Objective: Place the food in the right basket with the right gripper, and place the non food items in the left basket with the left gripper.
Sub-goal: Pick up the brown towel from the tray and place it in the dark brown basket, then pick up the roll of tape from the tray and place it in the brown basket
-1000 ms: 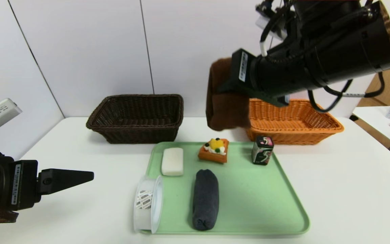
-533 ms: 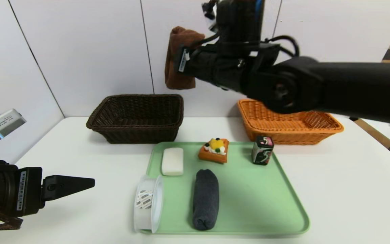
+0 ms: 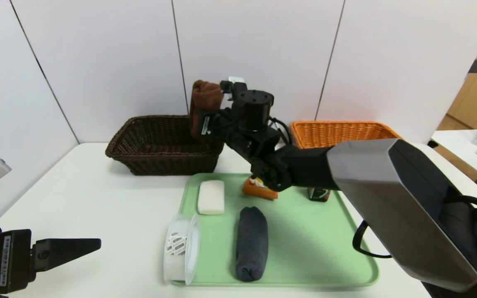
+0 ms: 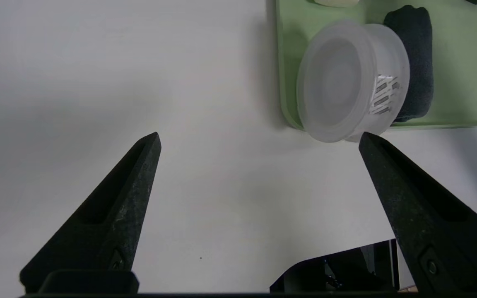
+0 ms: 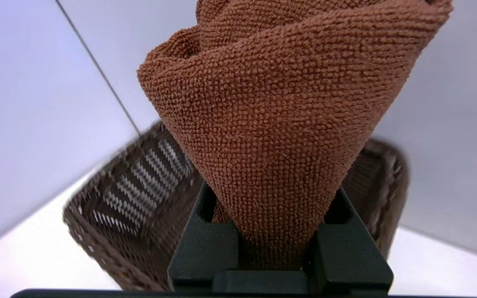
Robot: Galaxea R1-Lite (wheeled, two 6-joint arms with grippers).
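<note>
Grip: right gripper (image 5: 278, 248) is pinched tight on the brown rolled towel (image 3: 204, 106), holding it above the far right part of the left basket (image 3: 166, 142).
Other claw: left gripper (image 4: 259, 142) spread wide, idling low over the table (image 3: 97, 198) beside the plastic tub (image 4: 352, 80).
Mix-up: towel isn't food, yet the right arm has it.
Risk: if it lets go this close to the rim, the towel could catch the edge and flop outside.
Waiting: waffle (image 3: 257, 189) on the tray (image 3: 317, 248); right basket (image 3: 342, 132) looks empty.

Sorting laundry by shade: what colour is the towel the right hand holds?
Brown, a rusty shade: the towel in the right hand shows best in the right wrist view.
</note>
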